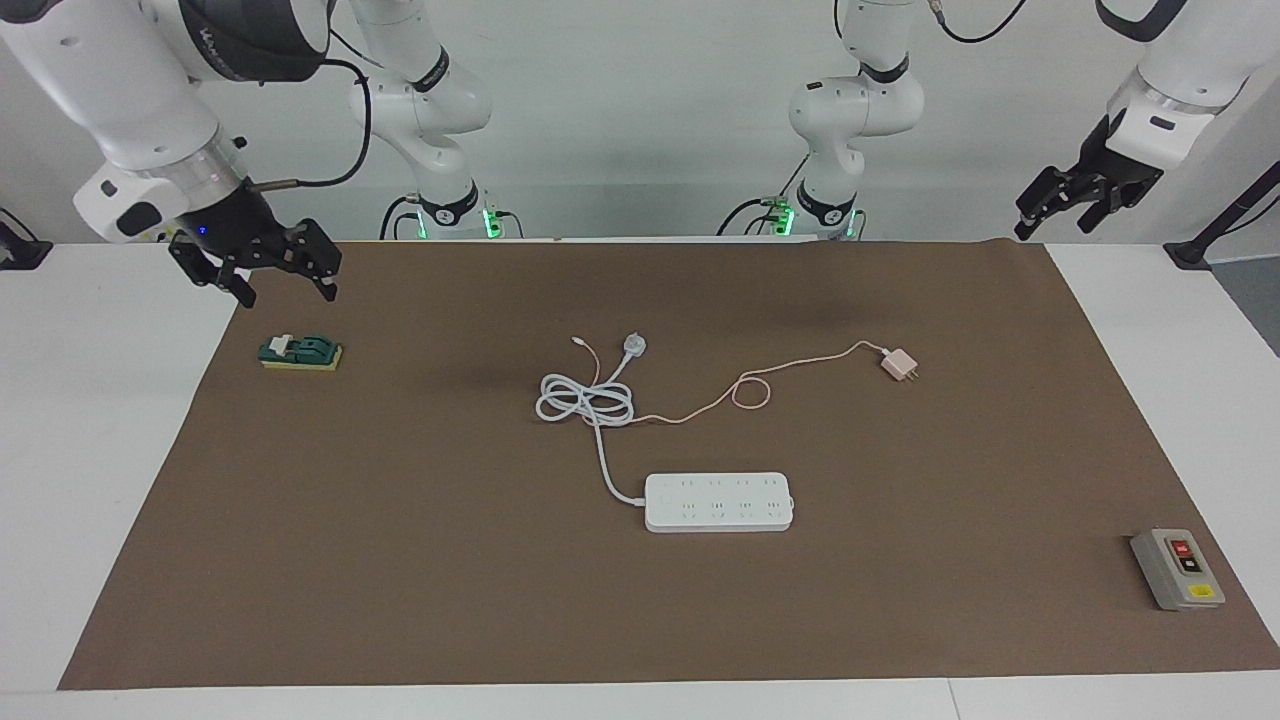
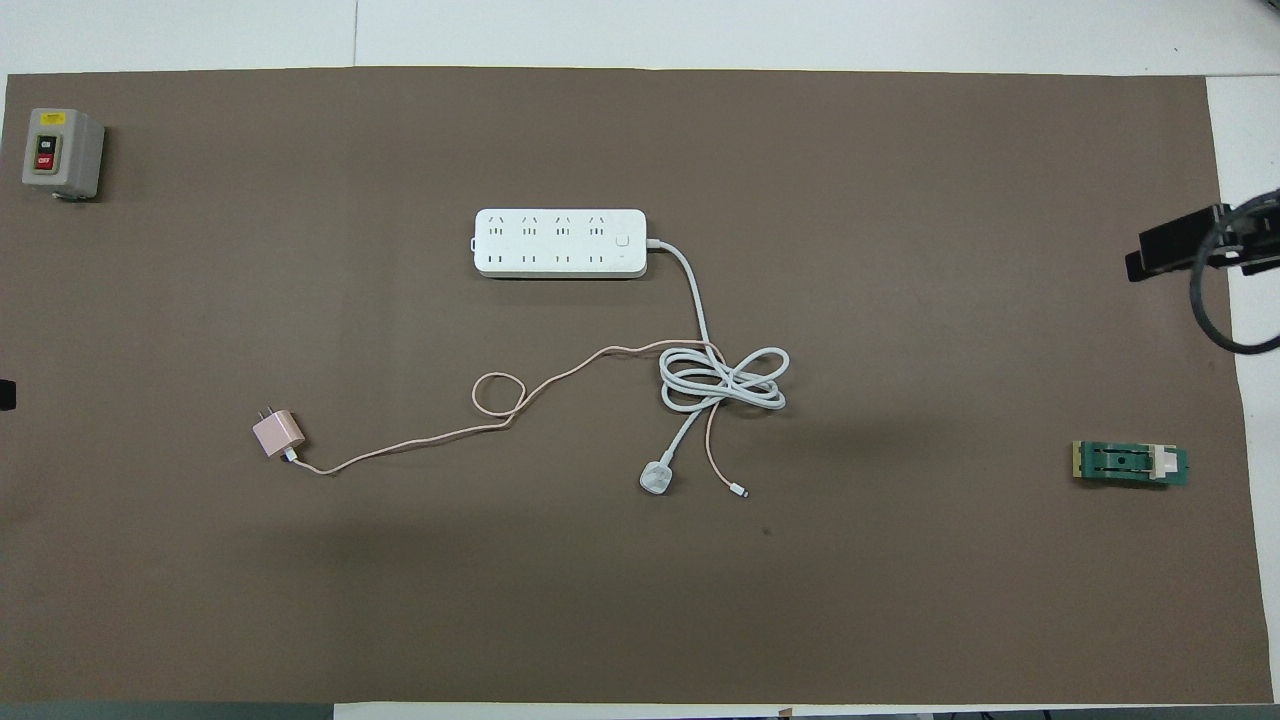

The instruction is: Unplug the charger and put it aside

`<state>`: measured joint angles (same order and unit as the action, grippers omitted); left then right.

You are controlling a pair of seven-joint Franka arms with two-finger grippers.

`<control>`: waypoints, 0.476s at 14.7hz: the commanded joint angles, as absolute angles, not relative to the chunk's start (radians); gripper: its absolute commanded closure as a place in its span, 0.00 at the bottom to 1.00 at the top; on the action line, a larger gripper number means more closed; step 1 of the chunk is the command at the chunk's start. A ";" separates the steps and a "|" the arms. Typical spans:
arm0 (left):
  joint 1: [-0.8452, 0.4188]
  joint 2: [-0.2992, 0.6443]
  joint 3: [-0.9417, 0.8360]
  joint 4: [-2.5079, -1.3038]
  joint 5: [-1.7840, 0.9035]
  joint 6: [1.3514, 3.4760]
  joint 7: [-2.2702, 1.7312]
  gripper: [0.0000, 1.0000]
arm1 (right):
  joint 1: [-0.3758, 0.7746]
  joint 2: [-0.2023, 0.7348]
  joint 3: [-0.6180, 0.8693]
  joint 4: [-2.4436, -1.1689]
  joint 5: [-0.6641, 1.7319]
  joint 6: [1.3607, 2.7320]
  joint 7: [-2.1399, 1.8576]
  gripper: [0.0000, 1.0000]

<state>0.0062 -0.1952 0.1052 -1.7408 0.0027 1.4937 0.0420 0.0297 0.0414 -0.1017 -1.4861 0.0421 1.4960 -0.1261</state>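
Both claws hang open and empty: left claw off the mat's corner, right claw clear of a green block. Charger lies unplugged on the worktop, nearer the robots than the power strip.

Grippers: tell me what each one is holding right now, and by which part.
Nothing is held. The left gripper and right gripper both hang open and empty at the table's ends. The charger lies unplugged on the mat, apart from the power strip.
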 commanded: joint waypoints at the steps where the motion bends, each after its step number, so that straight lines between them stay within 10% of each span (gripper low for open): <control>1: -0.021 -0.206 0.060 -1.763 0.054 1.491 0.031 0.00 | -0.012 -0.029 -0.065 -1.575 0.012 1.459 -0.178 0.00; 7: -0.063 -0.080 0.023 -1.588 0.012 1.408 0.031 0.00 | -0.049 -0.035 -0.020 -1.577 -0.058 1.463 -0.186 0.00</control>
<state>-0.0369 -0.1403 0.0134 -1.6796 0.0167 1.4597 0.0370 -0.0152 -0.0213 -0.0508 -1.5545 -0.0300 1.4441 -0.1608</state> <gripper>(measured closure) 0.000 0.000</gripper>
